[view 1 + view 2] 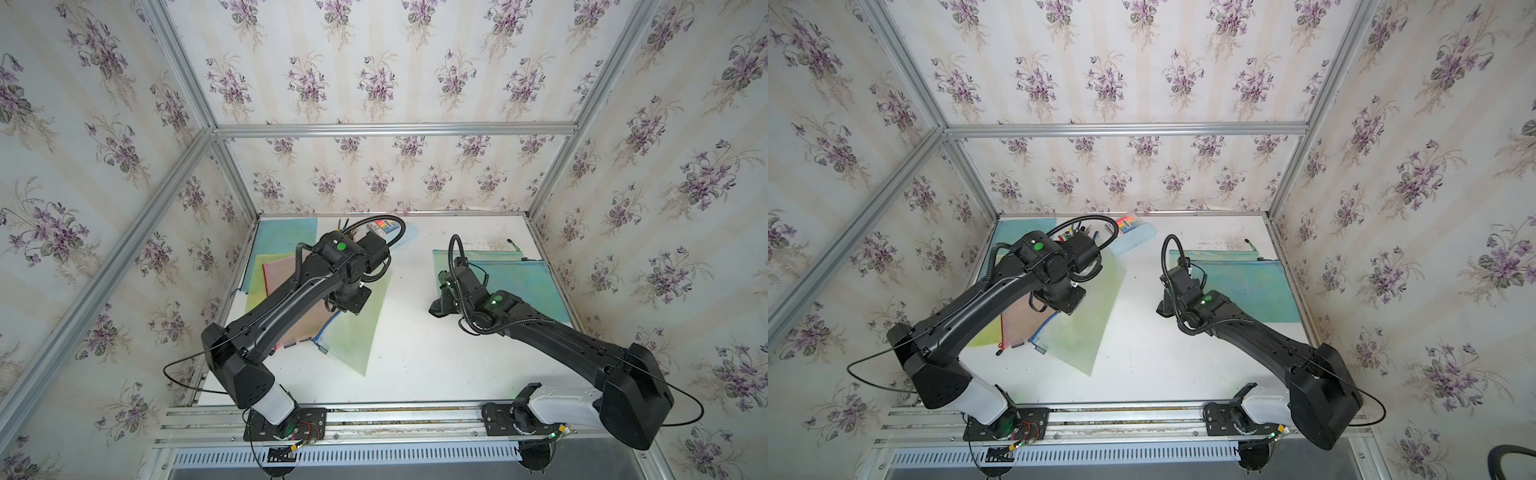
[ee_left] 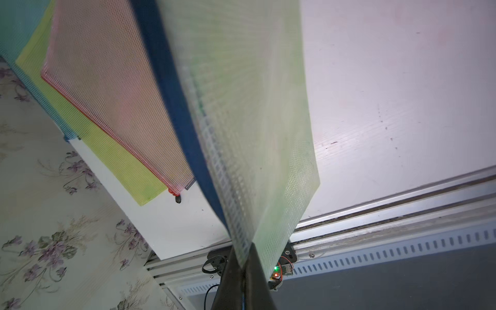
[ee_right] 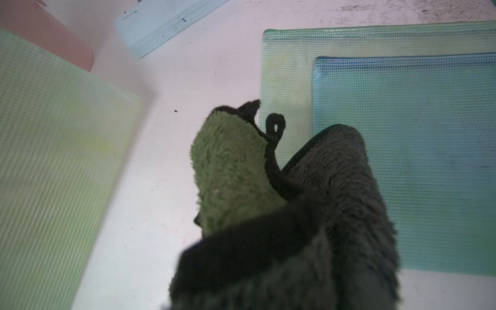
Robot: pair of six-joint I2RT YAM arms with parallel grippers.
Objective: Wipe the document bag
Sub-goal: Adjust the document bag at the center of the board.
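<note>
Jaws clenched both sides: left gripper holds the green document bag up, right gripper clutches the cloth; wiping looks unstarted.

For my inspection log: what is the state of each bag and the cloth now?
Pale green bag, one edge raised, pinched in shut left fingers
Blue bag, flat on a yellow-green bag
Red bag, flat on a yellow bag
Cloth, bunched, held by right arm
</note>
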